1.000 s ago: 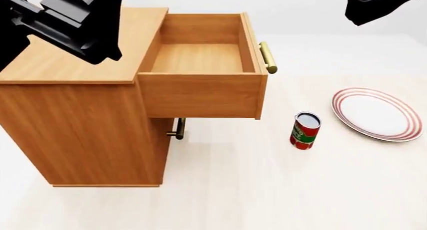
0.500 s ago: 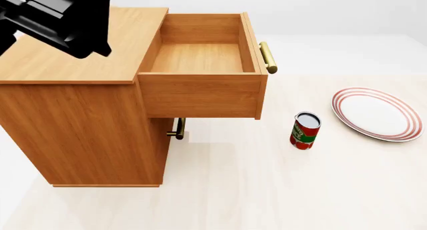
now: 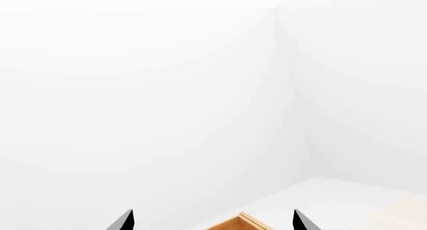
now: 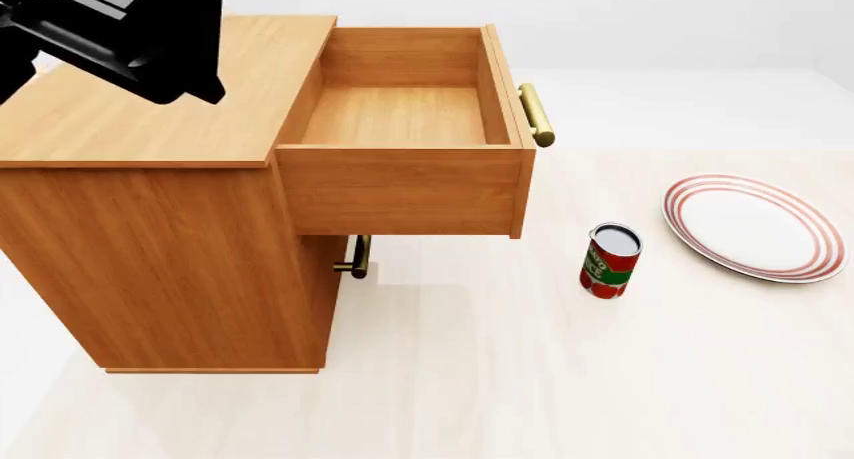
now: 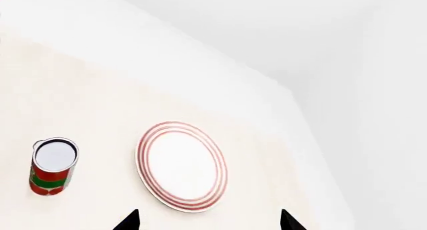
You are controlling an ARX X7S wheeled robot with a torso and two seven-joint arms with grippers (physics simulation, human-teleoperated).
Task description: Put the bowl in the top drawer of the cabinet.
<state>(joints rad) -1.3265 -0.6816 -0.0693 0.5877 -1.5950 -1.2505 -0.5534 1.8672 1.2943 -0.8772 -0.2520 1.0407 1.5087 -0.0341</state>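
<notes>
Top drawer [image 4: 400,116] of cabinet [image 4: 160,229] pulled out, empty; bowl nowhere in view. Both grippers spread, holding nothing. Placing remains.

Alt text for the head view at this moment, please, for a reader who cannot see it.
An orange-brown wooden cabinet stands with its top drawer pulled fully open and empty. To its right on the pale floor stand a red can and a red-ringed white plate; the black left arm hangs over the cabinet's top; no bowl shows.
</notes>
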